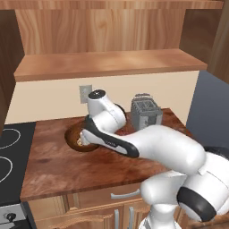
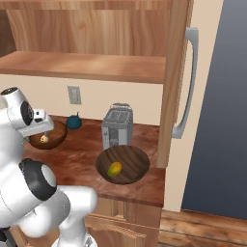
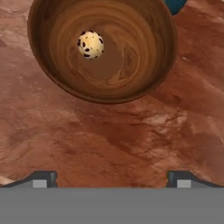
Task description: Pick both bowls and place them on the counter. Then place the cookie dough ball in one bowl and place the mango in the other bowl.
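Note:
The deeper reddish-brown bowl [image 3: 105, 52] stands on the counter [image 3: 109, 131] with the speckled cookie dough ball [image 3: 90, 44] resting inside it. My gripper [image 3: 112, 180] hovers just above and to one side of this bowl, open, with nothing between its fingertips [image 3: 43, 178]. From the right base view the same bowl [image 2: 54, 136] holds the ball [image 2: 44, 139] under my hand. Nearer the counter's front, the wider dark bowl [image 2: 129, 161] carries the mango [image 2: 114, 169]. In the left base view the deep bowl [image 1: 73, 135] is partly hidden behind my arm.
A dark teal round thing [image 2: 73, 122] sits against the wall behind the deep bowl. A silver toaster [image 2: 117, 126] stands mid-counter. A stove top [image 1: 11, 152] borders the counter on the left, a tall cabinet panel and fridge handle [image 2: 185, 82] on the right. A shelf [image 1: 107, 65] hangs overhead.

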Robot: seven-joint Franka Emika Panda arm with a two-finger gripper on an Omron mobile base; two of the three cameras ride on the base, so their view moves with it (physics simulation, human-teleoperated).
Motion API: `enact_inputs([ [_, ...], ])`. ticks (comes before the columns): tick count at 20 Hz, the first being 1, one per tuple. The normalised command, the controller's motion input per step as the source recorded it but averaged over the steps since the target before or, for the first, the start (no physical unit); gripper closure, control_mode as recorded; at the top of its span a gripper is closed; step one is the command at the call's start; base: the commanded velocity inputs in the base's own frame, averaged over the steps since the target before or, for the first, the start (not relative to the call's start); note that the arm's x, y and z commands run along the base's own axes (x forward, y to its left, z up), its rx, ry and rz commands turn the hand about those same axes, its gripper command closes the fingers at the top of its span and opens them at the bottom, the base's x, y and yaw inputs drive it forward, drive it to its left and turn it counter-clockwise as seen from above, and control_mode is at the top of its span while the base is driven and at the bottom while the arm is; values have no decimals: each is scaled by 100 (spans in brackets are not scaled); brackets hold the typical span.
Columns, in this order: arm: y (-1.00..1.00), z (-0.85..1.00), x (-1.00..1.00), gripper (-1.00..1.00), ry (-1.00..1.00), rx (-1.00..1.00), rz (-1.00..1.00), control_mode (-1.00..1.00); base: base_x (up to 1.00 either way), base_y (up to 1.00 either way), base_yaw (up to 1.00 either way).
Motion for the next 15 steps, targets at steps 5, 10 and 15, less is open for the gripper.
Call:
enact_inputs([
  [5,-45,50,-58,-100,-4,4,8,-100,0,0,0],
  [10,-38,41,-58,-100,-1,8,6,-100,0,0,0],
  [15,-39,41,-70,-100,-5,8,3,-100,0,0,0],
])
